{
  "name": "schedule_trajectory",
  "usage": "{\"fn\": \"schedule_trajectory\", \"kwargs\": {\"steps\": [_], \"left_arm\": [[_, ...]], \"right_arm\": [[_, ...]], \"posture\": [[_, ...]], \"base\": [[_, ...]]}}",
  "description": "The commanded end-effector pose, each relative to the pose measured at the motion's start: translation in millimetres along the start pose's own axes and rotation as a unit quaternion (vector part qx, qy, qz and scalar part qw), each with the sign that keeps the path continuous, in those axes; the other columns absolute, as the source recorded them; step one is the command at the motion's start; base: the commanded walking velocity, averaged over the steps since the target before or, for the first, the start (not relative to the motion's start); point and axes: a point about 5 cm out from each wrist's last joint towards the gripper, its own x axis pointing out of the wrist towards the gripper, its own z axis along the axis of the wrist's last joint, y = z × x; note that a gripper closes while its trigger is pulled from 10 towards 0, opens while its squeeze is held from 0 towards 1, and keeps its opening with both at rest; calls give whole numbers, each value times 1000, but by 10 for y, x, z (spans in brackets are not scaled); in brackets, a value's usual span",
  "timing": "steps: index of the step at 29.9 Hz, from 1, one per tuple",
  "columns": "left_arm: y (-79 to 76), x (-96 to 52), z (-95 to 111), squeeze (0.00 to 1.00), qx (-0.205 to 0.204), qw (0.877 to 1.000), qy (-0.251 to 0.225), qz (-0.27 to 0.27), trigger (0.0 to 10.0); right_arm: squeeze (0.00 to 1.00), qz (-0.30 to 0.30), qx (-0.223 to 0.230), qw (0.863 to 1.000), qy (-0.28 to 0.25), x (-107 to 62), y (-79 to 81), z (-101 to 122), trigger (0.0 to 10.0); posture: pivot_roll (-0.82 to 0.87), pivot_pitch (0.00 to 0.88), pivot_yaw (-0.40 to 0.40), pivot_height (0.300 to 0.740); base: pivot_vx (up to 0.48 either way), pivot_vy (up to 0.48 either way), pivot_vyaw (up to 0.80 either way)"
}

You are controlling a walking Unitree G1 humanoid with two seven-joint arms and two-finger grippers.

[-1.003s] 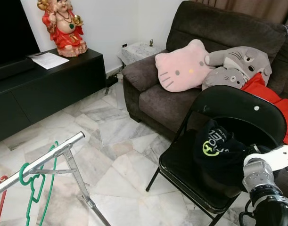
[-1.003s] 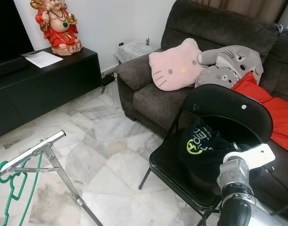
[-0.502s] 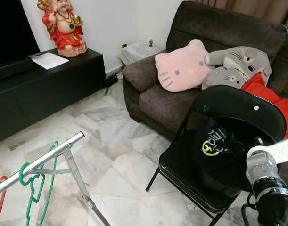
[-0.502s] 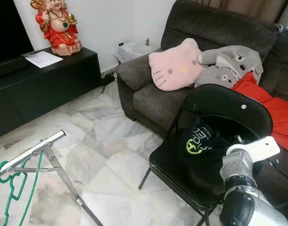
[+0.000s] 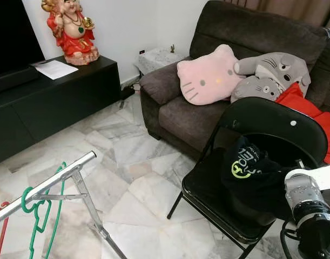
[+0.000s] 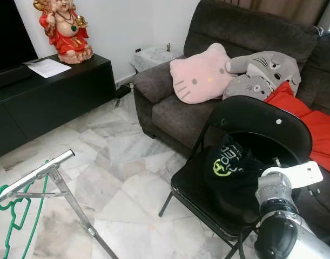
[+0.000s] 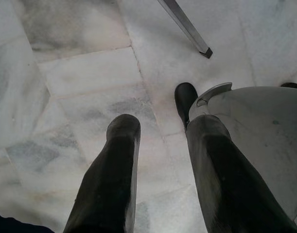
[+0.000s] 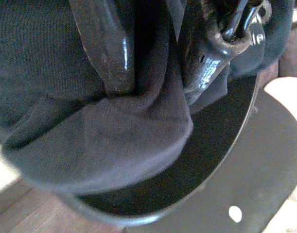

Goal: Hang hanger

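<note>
Pickup step: right gripper (image 8: 153,68) open around the dark shirt (image 5: 251,172) on the folding chair (image 5: 273,129), left gripper (image 7: 160,141) released and idle; next, grip, lift and carry to rack (image 5: 46,186).

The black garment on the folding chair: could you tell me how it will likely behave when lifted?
The black garment will probably be floppy: it lies crumpled on the folding chair seat. In the right wrist view, its cloth folds and bunches between the right end effector fingers, so it likely drapes and sags. Being thin knit, it seems light and unlikely to slip.
</note>
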Motion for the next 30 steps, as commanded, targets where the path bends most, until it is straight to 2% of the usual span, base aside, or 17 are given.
{"fn": "schedule_trajectory", "kwargs": {"steps": [1,5,7,9,30], "left_arm": [[18,-11,-52,0,0,1000,14,1,10000],[21,-12,-51,0,-2,1000,13,2,10000],[21,-14,-51,0,-10,1000,9,2,10000],[20,-14,-50,0,-12,1000,7,1,10000],[-3,-11,-34,0,-9,1000,2,-14,10000]], "right_arm": [[0,-6,-9,1000,14,2,-53,-86,10000],[0,3,-35,999,3,0,-45,-84,10000],[0,10,-64,998,-9,-4,-28,-75,10000],[0,10,-68,998,-12,-4,-33,-77,10000],[0,7,-58,998,-24,-1,-55,-50,10000]], "posture": [[41,55,11,740],[39,55,12,740],[37,55,13,740],[35,55,14,740],[33,56,11,740]], "base": [[0,0,0],[0,0,0],[0,0,0],[0,0,0],[0,0,0]]}}
